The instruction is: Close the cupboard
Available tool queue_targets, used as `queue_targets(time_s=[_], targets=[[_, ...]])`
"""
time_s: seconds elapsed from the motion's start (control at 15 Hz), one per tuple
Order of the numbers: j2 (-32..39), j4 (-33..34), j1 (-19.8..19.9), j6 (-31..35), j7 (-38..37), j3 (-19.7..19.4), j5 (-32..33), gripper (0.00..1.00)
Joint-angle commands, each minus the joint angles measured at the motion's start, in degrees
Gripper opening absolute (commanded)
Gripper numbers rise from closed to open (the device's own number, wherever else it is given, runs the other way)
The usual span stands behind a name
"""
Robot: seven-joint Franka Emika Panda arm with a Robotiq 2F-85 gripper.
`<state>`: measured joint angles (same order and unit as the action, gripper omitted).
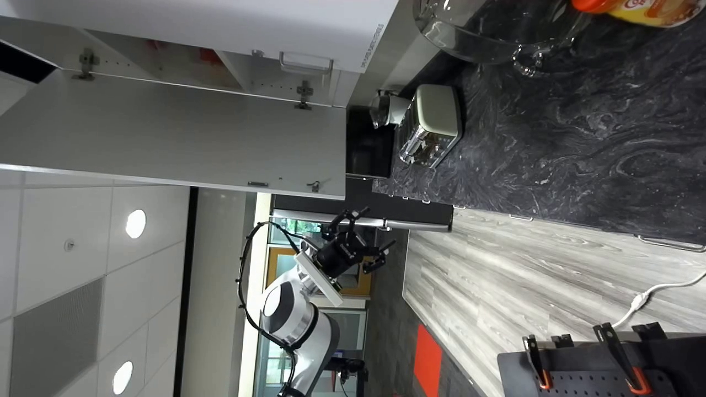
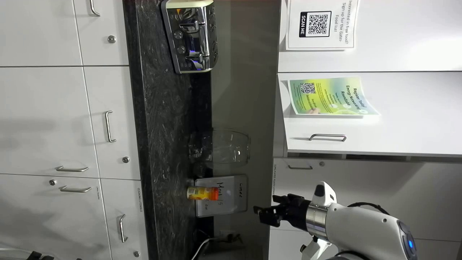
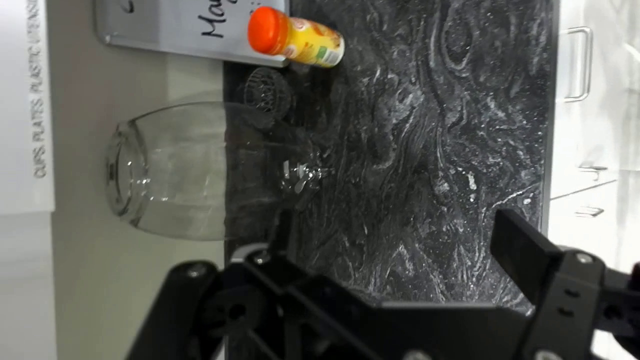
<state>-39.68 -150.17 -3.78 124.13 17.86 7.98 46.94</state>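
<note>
The cupboard is an upper cabinet whose flat pale grey door [image 1: 182, 132] stands open in an exterior view. Its inner face, two dark hinges and part of the shelved inside show there. In an exterior view the outer face of the door [image 2: 404, 126] shows, with a bar handle [image 2: 327, 136] and a dark gap along its free edge. My gripper [image 1: 378, 229] is past the door's free edge and looks apart from it. In an exterior view the gripper [image 2: 265, 206] is in front of the worktop wall. In the wrist view the gripper [image 3: 395, 227] is open, with nothing between its fingers.
The black marbled worktop [image 3: 420, 165] carries a glass dispenser [image 3: 180, 170], a yellow bottle with orange cap [image 3: 300, 37], a whiteboard [image 2: 222, 196] and a toaster [image 2: 193, 39]. A closed labelled cupboard [image 2: 346, 184] adjoins the open one. A flyer [image 2: 328, 95] is on the open door.
</note>
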Motion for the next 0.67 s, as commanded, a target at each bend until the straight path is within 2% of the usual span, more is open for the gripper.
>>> queue_targets(time_s=[0.0,0.27,0.6], targets=[[-1.68,-0.87,-3.67,4.15,0.51,-0.24,7.37,1.0],[-1.56,0.16,-6.52,10.36,2.28,-1.56,16.15,1.0],[-2.95,1.14,-7.56,20.63,0.82,-3.45,26.99,1.0]])
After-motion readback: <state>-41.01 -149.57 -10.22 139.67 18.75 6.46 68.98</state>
